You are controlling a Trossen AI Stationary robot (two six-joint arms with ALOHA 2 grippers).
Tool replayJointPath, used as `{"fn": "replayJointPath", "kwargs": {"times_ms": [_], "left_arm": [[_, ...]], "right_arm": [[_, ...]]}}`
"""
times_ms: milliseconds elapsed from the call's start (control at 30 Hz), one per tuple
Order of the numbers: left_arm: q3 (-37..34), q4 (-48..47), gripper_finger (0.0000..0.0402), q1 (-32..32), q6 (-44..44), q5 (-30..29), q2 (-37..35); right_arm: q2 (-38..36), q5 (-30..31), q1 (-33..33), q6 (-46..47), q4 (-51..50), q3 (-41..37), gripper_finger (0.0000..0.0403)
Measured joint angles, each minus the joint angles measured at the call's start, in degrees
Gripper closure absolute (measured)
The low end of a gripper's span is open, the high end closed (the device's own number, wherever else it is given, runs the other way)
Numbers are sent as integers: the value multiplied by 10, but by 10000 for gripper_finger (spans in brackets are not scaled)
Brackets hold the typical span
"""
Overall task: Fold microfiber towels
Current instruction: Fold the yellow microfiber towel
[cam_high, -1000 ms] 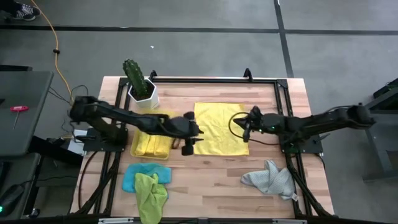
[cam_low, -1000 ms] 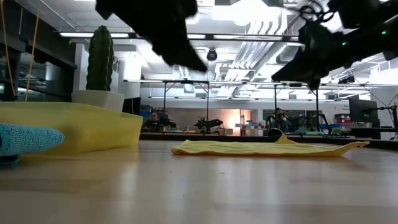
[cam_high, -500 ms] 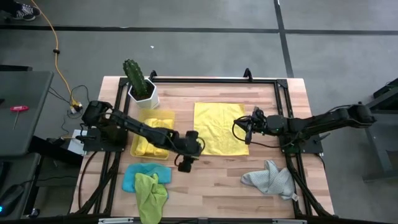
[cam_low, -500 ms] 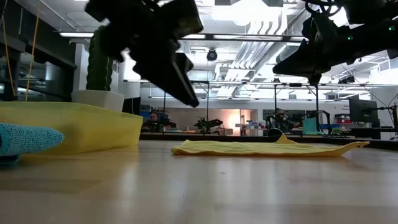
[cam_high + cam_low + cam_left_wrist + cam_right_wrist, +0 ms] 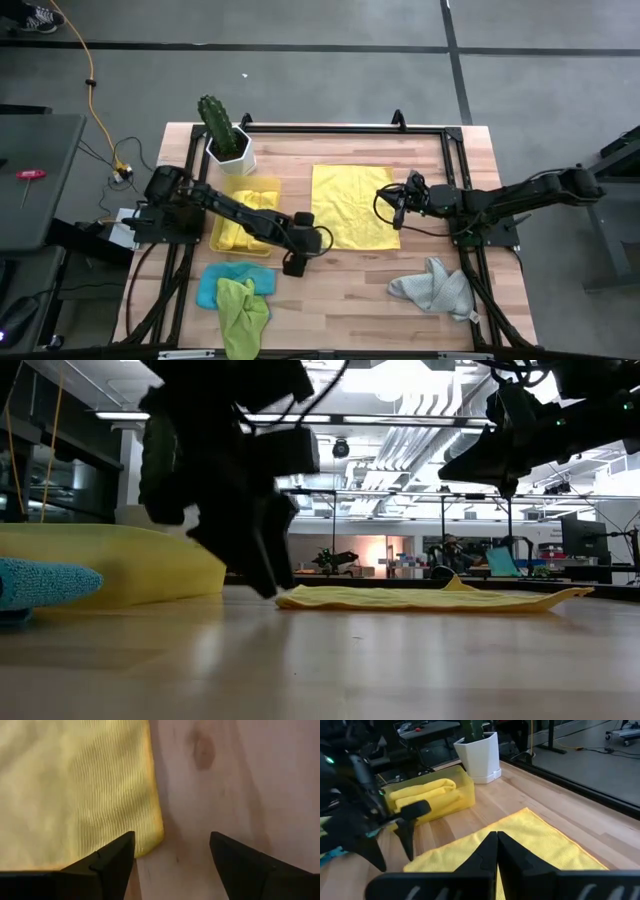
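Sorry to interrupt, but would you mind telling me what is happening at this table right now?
The robot is folding towels. A yellow towel lies spread flat on the table. The left gripper is down at the towel's near left corner with its fingers open, one on each side of that corner in the wrist view, holding nothing. The right gripper hovers shut above the towel's right edge. Folded yellow towels sit in the tray.
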Motion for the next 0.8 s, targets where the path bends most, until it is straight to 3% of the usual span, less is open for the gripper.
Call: {"fn": "replayJointPath", "kwargs": {"times_ms": [267, 400, 533, 733, 800], "left_arm": [[0, 5, 153, 16, 0, 10, 16], [0, 3, 178, 21, 0, 1, 16], [0, 1, 240, 23, -3, -8, 16], [0, -3, 375, 24, -18, -44, 17], [0, -3, 392, 24, -29, -56, 17]], "right_arm": [[2, 0, 0, 0, -3, 0, 403], [3, 0, 0, 14, -3, 0, 403], [3, -1, 0, 14, -3, 0, 403], [3, -8, 0, 33, 0, 0, 403], [3, -34, 0, 39, 5, 0, 403]]}}
